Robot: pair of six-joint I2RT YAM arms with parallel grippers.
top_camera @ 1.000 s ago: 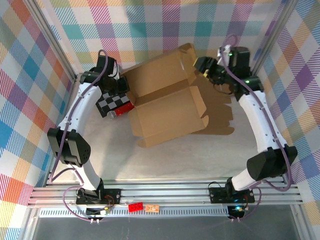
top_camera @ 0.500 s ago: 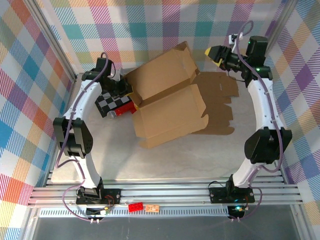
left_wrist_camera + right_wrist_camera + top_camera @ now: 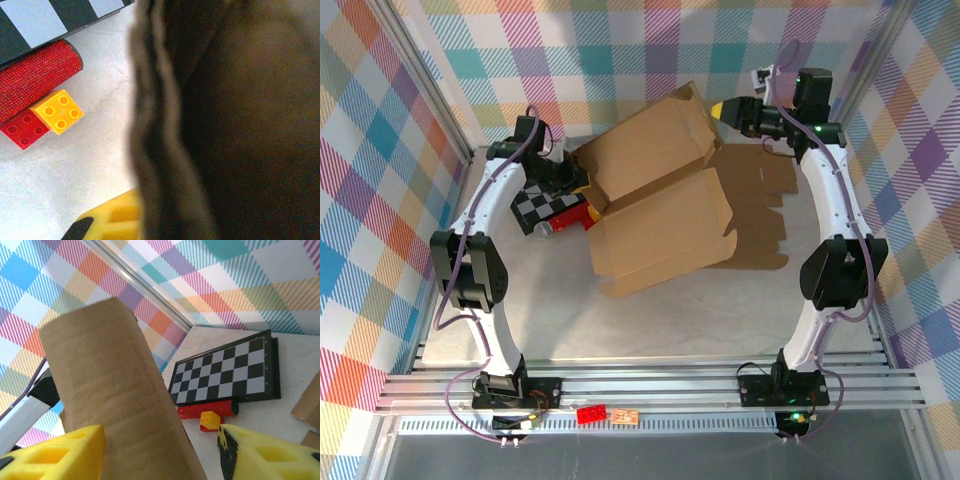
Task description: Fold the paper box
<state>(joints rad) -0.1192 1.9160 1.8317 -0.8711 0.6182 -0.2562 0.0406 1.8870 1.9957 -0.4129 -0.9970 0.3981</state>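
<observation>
Top external: paper box [image 3: 655, 215] sits mid-scene on the desk [image 3: 650, 320], left tool [image 3: 578, 183] clamped together on its far-left edge beside the checkerboard [image 3: 548, 205] and red-and-yellow bricks [image 3: 57, 111], right tool [image 3: 720, 108] far right, fingers apart just short of the box's raised flap.

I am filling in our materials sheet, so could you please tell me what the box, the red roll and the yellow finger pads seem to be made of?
The box: brown cardboard, matte, with creases and cut tabs.
The red roll: perhaps woven fabric or glitter wrap, going by its fine grainy texture.
The pads: likely soft foam or rubber, matte yellow with moulded recesses.
</observation>
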